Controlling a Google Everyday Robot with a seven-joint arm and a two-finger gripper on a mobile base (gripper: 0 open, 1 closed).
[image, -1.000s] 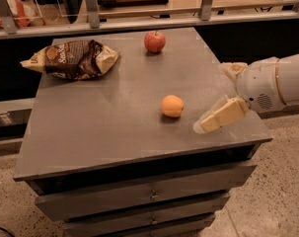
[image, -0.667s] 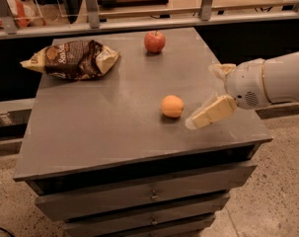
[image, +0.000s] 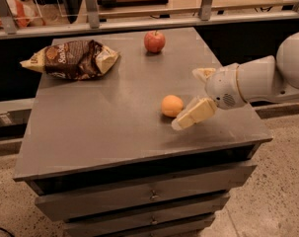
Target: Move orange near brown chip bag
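The orange (image: 171,105) lies on the grey cabinet top (image: 114,122), right of the middle. The brown chip bag (image: 72,58) lies at the far left corner, well apart from the orange. My gripper (image: 186,98) comes in from the right, just right of the orange and low over the top. It is open: one pale finger (image: 193,114) reaches along the orange's near right side, the other (image: 202,73) stands behind and to the right. The orange is not between the fingers.
A red apple (image: 154,41) stands at the far edge of the top, right of the bag. Drawers (image: 139,196) fill the cabinet front. A railing and shelf run behind. The white arm (image: 267,78) stretches off to the right.
My gripper has moved left across the top, from near the right edge to right beside the orange. The orange, apple and bag have not moved.
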